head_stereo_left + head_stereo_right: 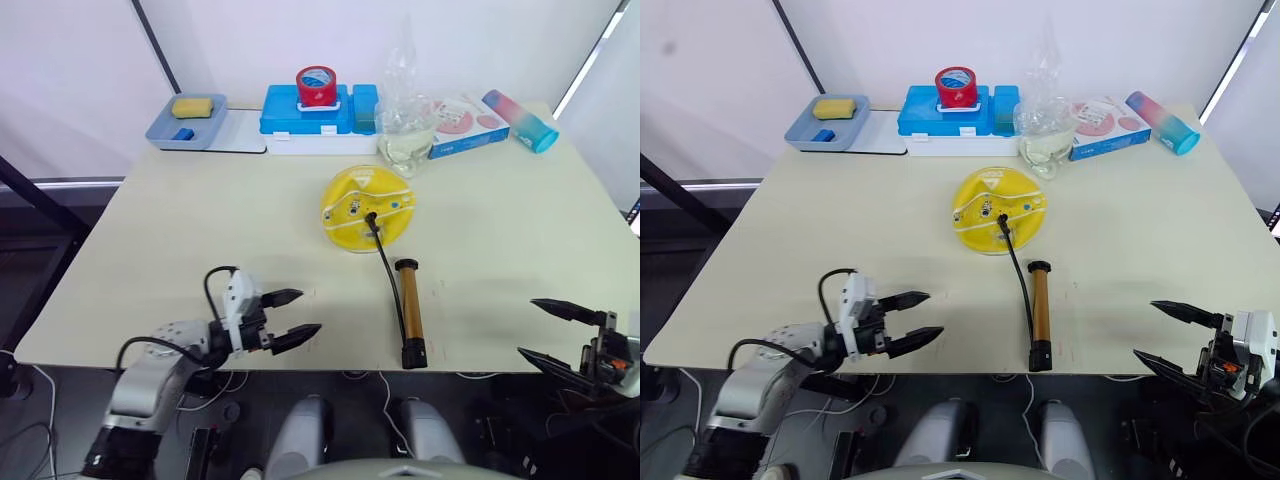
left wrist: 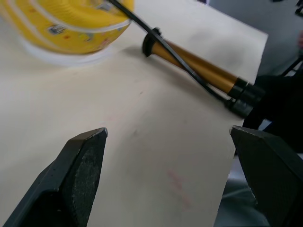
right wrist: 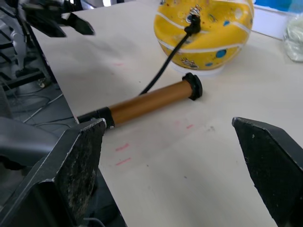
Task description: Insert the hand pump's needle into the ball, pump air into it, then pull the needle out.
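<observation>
The hand pump (image 1: 409, 312) lies flat on the bench (image 1: 200, 230), between the two arms, long axis running from near edge toward the far side. Its black handle end sits at the near bench edge; the black cap end points at the ball (image 1: 367, 208). The ball is yellow, saggy, resting just beyond the pump's far end. The black hose (image 1: 385, 262) runs from the handle end along the barrel up to the ball's top, where the needle (image 3: 192, 20) fitting looks already seated in the valve; the metal tip itself is not visible.

Left gripper (image 1: 292, 318): fingers spread wide, holding nothing, hovering over the near bench edge, left of the pump. Right gripper (image 1: 555, 333): fingers also wide apart, empty, off the near right corner of the bench.

Key relation: the pump barrel lies crosswise to both sets of fingers, inboard of each. The left gripper looks somewhat nearer to the barrel; the right one is well apart from it. Judgement: pumping needs one hand on the gold barrel and the other on the handle end at the near edge, so both must close in toward the centre line. Risk: dragging the pump could tug the hose and unseat the needle.
</observation>
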You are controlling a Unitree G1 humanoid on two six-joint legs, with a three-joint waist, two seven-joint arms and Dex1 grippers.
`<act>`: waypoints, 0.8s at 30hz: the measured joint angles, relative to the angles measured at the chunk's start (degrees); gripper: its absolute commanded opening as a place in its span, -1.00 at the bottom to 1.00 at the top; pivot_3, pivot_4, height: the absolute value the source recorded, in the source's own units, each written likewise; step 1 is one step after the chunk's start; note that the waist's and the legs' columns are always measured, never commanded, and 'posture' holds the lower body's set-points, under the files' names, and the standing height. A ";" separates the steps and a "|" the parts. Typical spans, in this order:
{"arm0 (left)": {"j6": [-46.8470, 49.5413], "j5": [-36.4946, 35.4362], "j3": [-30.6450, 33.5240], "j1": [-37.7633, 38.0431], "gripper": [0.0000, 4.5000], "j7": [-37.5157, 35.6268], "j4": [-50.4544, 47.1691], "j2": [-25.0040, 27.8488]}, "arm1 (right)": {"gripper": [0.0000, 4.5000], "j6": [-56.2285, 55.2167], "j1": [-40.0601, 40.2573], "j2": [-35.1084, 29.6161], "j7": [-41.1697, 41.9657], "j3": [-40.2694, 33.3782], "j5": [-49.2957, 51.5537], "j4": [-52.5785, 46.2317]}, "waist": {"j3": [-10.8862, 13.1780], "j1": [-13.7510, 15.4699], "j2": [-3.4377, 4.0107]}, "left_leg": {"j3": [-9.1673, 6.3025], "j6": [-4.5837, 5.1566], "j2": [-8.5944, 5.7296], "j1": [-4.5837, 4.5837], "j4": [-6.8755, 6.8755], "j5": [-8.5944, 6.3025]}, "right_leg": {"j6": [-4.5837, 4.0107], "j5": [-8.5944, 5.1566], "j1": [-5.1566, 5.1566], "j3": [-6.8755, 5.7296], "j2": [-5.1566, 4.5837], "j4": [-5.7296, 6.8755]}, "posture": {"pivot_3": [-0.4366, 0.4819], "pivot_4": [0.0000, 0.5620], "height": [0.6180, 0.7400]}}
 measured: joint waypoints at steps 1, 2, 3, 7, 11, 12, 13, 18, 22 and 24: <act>0.32 0.05 -0.85 -0.22 0.96 0.15 0.00 -0.16 | 1.00 0.00 -0.03 0.00 0.00 0.00 0.01 -0.28 | 0.01 -0.05 -0.04 | 0.03 0.00 0.01 0.03 0.00 0.00 | 0.00 0.00 0.01 0.03 0.02 0.01 | -0.05 -0.47 0.99; 0.77 0.22 -1.23 -0.47 0.96 0.46 0.00 -0.31 | 1.00 0.00 0.28 0.00 -0.05 -0.06 0.05 -0.40 | 0.03 -0.16 -0.06 | 0.08 0.00 0.04 0.08 -0.01 0.00 | -0.01 0.00 0.01 0.09 0.08 0.01 | -0.05 -0.47 0.99; 2.28 1.59 -3.60 -3.44 0.96 1.97 0.58 -2.04 | 1.00 0.34 1.74 0.37 -0.61 -0.19 0.03 -1.52 | 0.04 0.03 -0.01 | 0.12 0.00 0.04 0.14 -0.02 0.00 | -0.01 0.00 0.04 0.14 0.09 0.03 | -0.05 -0.47 0.99; 5.53 3.80 -9.92 -8.86 0.96 4.91 2.01 -6.93 | 1.00 0.40 2.20 1.29 -1.27 -0.04 0.15 -4.20 | 0.06 -0.02 -0.12 | 0.21 0.01 0.02 0.32 0.01 0.00 | 0.02 0.01 0.19 0.23 0.09 0.09 | -0.05 -0.47 0.99; 10.62 4.48 -11.85 -13.41 0.96 7.05 4.45 -9.75 | 1.00 0.25 2.90 2.57 -2.53 0.39 -0.27 -4.59 | 0.08 -0.17 -0.14 | 0.23 0.01 0.06 0.34 0.00 0.00 | 0.02 0.01 0.18 0.28 0.19 0.10 | -0.05 -0.47 0.99; 12.32 4.45 -12.32 -14.52 0.96 7.43 4.92 -10.65 | 1.00 0.24 2.83 2.85 -3.04 0.73 -0.55 -4.91 | 0.07 -0.17 -0.13 | 0.25 0.01 0.06 0.35 0.00 0.00 | 0.02 0.01 0.18 0.31 0.20 0.12 | -0.05 -0.47 0.99; 13.44 4.45 -12.60 -15.01 0.96 7.53 5.12 -11.12 | 1.00 0.24 2.79 3.02 -3.53 0.80 -0.65 -5.46 | 0.07 -0.22 -0.13 | 0.27 0.01 0.06 0.37 0.00 0.00 | 0.02 0.01 0.17 0.34 0.22 0.12 | -0.05 -0.47 0.99; 18.15 4.46 -13.95 -17.38 0.96 8.78 7.29 -14.46 | 1.00 0.26 2.32 3.16 -5.09 1.08 -0.93 -6.71 | 0.08 -0.06 -0.14 | 0.25 0.01 0.05 0.36 0.01 0.00 | 0.01 0.01 0.18 0.37 0.25 0.12 | -0.05 -0.47 0.99; 21.00 4.51 -14.99 -19.81 0.96 9.53 8.81 -17.00 | 1.00 0.28 1.94 3.50 -6.19 1.81 -1.52 -7.33 | 0.08 -0.09 -0.15 | 0.25 0.01 0.02 0.35 0.01 0.00 | 0.01 0.01 0.18 0.39 0.26 0.12 | -0.05 -0.47 0.99; 22.57 3.94 -14.93 -20.96 0.96 9.89 9.37 -18.58 | 1.00 0.29 1.76 3.51 -6.43 2.23 -1.91 -7.58 | 0.09 -0.09 -0.16 | 0.24 0.01 0.01 0.34 0.01 0.00 | 0.01 0.00 0.17 0.39 0.27 0.12 | -0.05 -0.47 0.99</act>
